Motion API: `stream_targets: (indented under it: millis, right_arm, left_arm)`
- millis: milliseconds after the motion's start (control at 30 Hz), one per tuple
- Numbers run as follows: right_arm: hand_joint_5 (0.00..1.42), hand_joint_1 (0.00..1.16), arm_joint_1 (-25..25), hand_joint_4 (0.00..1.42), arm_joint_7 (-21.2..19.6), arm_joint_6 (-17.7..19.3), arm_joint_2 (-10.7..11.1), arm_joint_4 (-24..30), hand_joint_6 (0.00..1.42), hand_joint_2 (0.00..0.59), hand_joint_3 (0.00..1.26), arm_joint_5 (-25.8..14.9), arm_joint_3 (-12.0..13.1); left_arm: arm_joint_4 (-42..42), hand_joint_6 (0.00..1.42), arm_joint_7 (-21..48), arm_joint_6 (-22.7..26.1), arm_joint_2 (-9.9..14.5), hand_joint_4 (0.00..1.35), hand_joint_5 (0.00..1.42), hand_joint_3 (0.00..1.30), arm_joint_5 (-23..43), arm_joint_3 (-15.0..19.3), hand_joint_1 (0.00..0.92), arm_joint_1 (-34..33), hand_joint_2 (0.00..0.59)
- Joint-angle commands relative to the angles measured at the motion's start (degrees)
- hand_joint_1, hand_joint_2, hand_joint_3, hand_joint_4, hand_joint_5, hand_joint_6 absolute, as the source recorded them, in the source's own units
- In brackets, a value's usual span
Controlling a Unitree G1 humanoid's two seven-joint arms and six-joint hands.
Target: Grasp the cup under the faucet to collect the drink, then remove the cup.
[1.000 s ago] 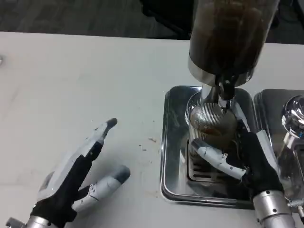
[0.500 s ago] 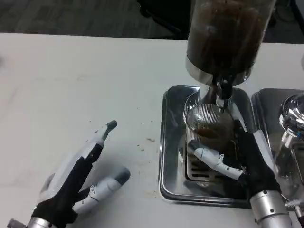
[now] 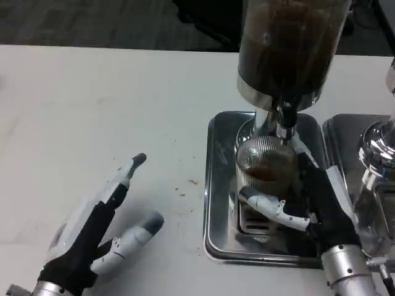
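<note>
The right hand (image 3: 311,206) wraps its fingers around the ribbed cup (image 3: 264,169), which stands under the faucet (image 3: 285,117) on the tray (image 3: 217,185). The left hand (image 3: 99,231) lies spread, well apart.

No readable text, labels, brands, numbers or signs anywhere: none on the cup (image 3: 266,172), the dispenser (image 3: 287,49), the drip tray (image 3: 217,185), the white table (image 3: 92,105), or either hand.
</note>
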State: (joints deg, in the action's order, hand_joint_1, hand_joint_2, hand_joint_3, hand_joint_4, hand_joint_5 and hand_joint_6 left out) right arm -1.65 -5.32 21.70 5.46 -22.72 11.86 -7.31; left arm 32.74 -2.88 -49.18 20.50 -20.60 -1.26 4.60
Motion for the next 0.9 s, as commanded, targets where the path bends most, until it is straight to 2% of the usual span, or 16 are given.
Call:
stream_targets:
  millis: [33,167,333,467,600,767,900]
  right_arm:
    - [0.38,0.99,0.2,0.4,1.2,-2.8,-0.9,-2.9,0.53,0.191,0.23,0.9,-1.6]
    - [0.41,1.0,-0.3,0.44,0.9,-2.8,-1.2,-3.7,0.56,0.197,0.27,1.1,-1.7]
    - [0.52,1.04,-1.5,0.52,0.2,-2.3,-1.5,-5.5,0.64,0.197,0.39,1.1,-1.7]
    - [0.58,1.06,-1.6,0.57,-2.0,-1.1,-1.9,-5.7,0.7,0.198,0.48,1.1,-1.0]
    - [0.67,1.1,-1.2,0.62,-4.3,-0.4,-2.4,-5.1,0.78,0.164,0.56,1.1,-0.2]
    - [0.73,1.12,-0.8,0.68,-6.3,0.5,-2.7,-4.4,0.87,0.15,0.61,1.6,0.4]
    - [0.79,1.13,-0.5,0.73,-7.7,1.0,-3.0,-3.4,0.99,0.125,0.67,1.9,0.9]
  left_arm:
    - [0.1,0.0,0.1,0.8,0.6,0.0,0.0,0.0,0.7,-0.4,0.0,0.8,0.138]
    - [-0.2,0.0,0.1,1.0,0.5,0.0,0.0,0.0,0.9,-0.3,0.0,0.9,0.138]
    - [-0.5,0.0,0.3,1.4,0.5,0.0,0.0,0.01,1.2,-0.4,0.0,1.3,0.139]
    - [-0.7,0.0,0.3,1.4,0.9,0.0,0.0,0.01,0.9,-0.5,0.0,1.3,0.139]
    - [-0.4,0.0,0.4,1.4,0.9,0.0,0.0,0.01,1.1,-0.4,0.0,1.0,0.14]
    - [0.0,0.0,0.5,1.4,0.7,0.0,0.0,0.01,0.9,-0.7,0.0,0.5,0.14]
    - [0.3,0.0,0.5,1.4,0.7,0.0,0.0,0.01,1.0,-1.0,0.0,0.3,0.14]
